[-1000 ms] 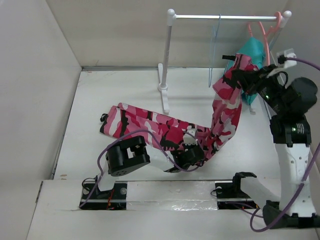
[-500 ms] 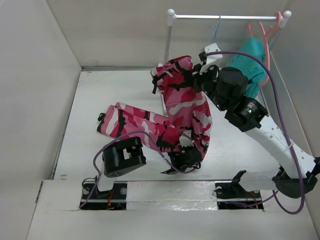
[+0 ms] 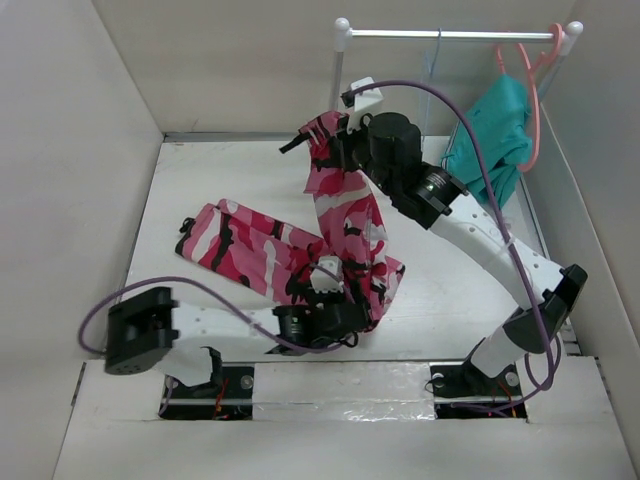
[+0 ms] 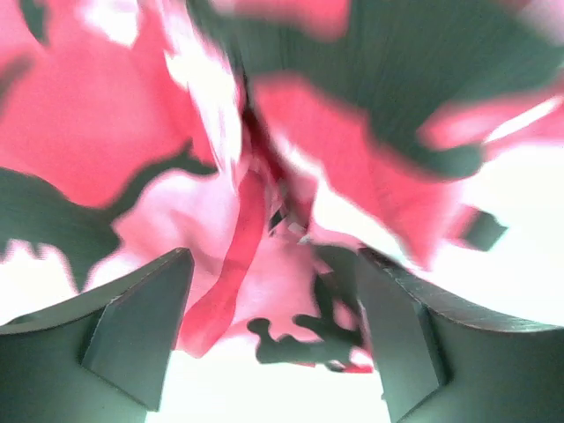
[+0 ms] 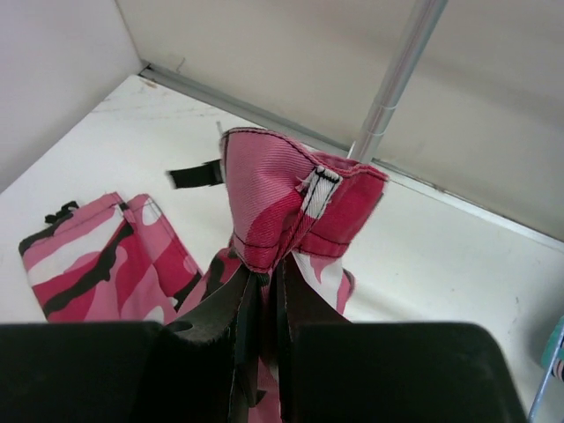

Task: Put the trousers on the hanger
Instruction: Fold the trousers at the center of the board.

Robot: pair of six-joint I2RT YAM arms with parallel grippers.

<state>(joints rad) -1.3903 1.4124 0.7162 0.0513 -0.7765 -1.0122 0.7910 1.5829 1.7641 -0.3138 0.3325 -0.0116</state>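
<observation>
On my feed the trousers (image 5: 264,194) are soft printed cloth, matt all over, with a fine ribbed weave at the waistband. The right claw (image 5: 263,286) looks like dull black plastic. The hanger (image 3: 434,62) reads as thin, see-through plastic on a smooth, shiny metal rail (image 3: 470,34), and the worktop (image 3: 220,180) is plain matt white.

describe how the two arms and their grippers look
The left arm and right arm are white links with chunky black round joints, each trailed by a purple cable. The left gripper has broad dark wedge-shaped fingers; the right gripper is black too.
</observation>
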